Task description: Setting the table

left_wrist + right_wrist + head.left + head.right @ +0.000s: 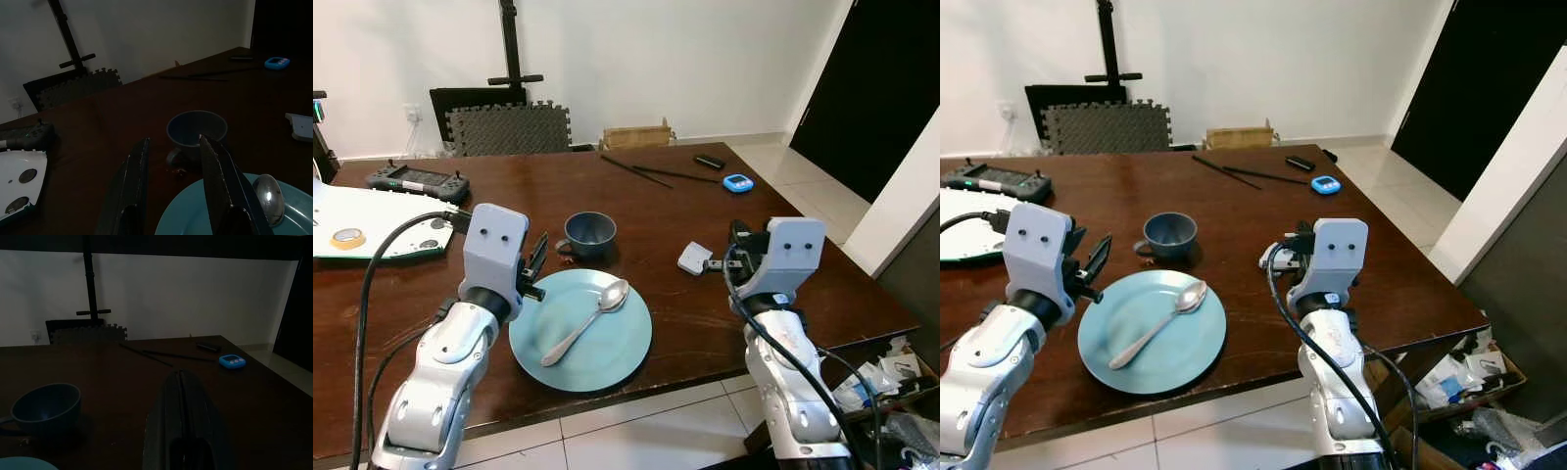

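Surface: dark brown wooden table, glossy, set in a white-walled room with pale floor tiles.

Item 1: metal spoon, lying diagonally on a teal plate at the near edge of the table, bowl end toward the cup. Judged light, rigid and slippery; best taken at mid-handle, where it rose slightly off the plate.

Item 2: the plate itself, probably ceramic, so breakable; only its rim offered a hold.

Item 3: blue cup, upright just behind the plate, handle toward the robot's left; likely fragile, graspable by wall or handle.

Left gripper: fingers spread apart, holding nothing, above the plate's left rim and pointed at the cup.

Right gripper: fingers pressed together, holding nothing, near a small white device.

Farther off: 2 dark chopsticks, a blue timer, a black handheld controller, a white board, foam mats against the wall.
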You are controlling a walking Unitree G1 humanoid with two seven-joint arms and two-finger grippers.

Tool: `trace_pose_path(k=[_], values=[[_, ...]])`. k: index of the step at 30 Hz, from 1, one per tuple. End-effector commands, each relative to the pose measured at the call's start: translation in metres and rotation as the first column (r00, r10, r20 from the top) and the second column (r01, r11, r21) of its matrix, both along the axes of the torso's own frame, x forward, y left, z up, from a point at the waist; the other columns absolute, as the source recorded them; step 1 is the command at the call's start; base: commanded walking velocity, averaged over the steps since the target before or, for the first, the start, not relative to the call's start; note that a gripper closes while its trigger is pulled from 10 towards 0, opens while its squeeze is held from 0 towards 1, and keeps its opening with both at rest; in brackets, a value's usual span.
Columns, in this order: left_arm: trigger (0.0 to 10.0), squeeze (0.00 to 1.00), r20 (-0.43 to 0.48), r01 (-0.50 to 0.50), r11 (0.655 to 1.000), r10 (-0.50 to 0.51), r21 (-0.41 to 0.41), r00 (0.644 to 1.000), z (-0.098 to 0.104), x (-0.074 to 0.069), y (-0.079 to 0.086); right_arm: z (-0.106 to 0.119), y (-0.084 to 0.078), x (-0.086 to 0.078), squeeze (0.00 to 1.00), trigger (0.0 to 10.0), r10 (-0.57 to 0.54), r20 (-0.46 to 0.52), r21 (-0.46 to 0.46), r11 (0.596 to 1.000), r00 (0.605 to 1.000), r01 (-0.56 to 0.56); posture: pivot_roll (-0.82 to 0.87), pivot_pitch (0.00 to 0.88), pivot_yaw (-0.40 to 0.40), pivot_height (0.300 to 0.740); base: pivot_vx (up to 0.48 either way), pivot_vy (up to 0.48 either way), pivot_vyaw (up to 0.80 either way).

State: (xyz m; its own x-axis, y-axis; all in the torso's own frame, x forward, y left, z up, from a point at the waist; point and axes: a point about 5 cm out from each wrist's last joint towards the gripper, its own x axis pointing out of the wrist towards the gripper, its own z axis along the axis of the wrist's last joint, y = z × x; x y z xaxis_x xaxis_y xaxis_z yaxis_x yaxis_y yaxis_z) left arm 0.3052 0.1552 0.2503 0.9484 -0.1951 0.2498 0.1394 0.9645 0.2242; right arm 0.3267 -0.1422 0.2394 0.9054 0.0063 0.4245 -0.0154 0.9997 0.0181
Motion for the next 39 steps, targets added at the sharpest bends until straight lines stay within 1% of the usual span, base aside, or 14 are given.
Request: trace_pose_path(k=[1, 18, 22, 28, 29, 32, 36, 39], values=[[10.0, 0.00, 0.000, -0.003, 1.000, 0.003, 0.011, 1.000, -0.0008, -0.0028, 0.0005, -0.0042, -0.0015, 0.0004, 0.00, 10.0, -0.005, -0.022, 0.014, 1.000, 1.000, 0.006, 0.11, 0.106, -0.020, 0.740, 0.000, 0.000, 0.00], [10.0, 0.00, -0.006, 0.003, 1.000, -0.003, 0.023, 1.000, -0.0014, -0.0021, -0.0003, -0.0047, -0.0022, 0.0006, 0.00, 10.0, -0.010, -0.022, 0.017, 1.000, 1.000, 0.011, 0.11, 0.102, -0.015, 0.740, 0.000, 0.000, 0.00], [10.0, 0.00, -0.029, 0.027, 0.998, -0.026, 0.051, 0.999, -0.0044, -0.0030, -0.0018, -0.0045, -0.0023, 0.0006, 0.00, 10.0, -0.012, -0.022, 0.016, 1.000, 1.000, 0.013, 0.11, 0.100, -0.013, 0.740, 0.000, 0.000, 0.00], [10.0, 0.00, -0.040, 0.055, 0.996, -0.052, 0.075, 0.998, -0.0049, -0.0039, -0.0028, -0.0046, -0.0028, 0.0002, 0.00, 10.0, -0.014, -0.021, 0.016, 1.000, 1.000, 0.015, 0.11, 0.097, -0.011, 0.740, 0.000, 0.000, 0.00], [10.0, 0.00, -0.040, 0.062, 0.993, -0.058, 0.101, 0.998, -0.0046, -0.0041, -0.0028, -0.0045, -0.0029, 0.0001, 0.00, 10.0, -0.015, -0.020, 0.015, 1.000, 1.000, 0.015, 0.11, 0.095, -0.011, 0.740, 0.000, 0.000, 0.00], [10.0, 0.00, -0.035, 0.077, 0.988, -0.073, 0.135, 0.997, -0.0032, -0.0048, -0.0029, -0.0045, -0.0031, 0.0002, 0.00, 10.0, -0.014, -0.020, 0.015, 1.000, 1.000, 0.015, 0.11, 0.093, -0.012, 0.740, 0.000, 0.000, 0.00], [10.0, 0.00, -0.032, 0.088, 0.984, -0.084, 0.156, 0.996, -0.0017, -0.0058, -0.0026, -0.0046, -0.0030, 0.0003, 0.00, 10.0, -0.013, -0.020, 0.014, 1.000, 1.000, 0.013, 0.11, 0.091, -0.013, 0.740, 0.000, 0.000, 0.00], [10.0, 0.00, -0.028, 0.093, 0.978, -0.090, 0.188, 0.996, -0.0005, -0.0062, -0.0023, -0.0044, -0.0031, 0.0002, 0.00, 10.0, -0.011, -0.019, 0.013, 1.000, 1.000, 0.011, 0.11, 0.090, -0.015, 0.740, 0.000, 0.000, 0.00]])
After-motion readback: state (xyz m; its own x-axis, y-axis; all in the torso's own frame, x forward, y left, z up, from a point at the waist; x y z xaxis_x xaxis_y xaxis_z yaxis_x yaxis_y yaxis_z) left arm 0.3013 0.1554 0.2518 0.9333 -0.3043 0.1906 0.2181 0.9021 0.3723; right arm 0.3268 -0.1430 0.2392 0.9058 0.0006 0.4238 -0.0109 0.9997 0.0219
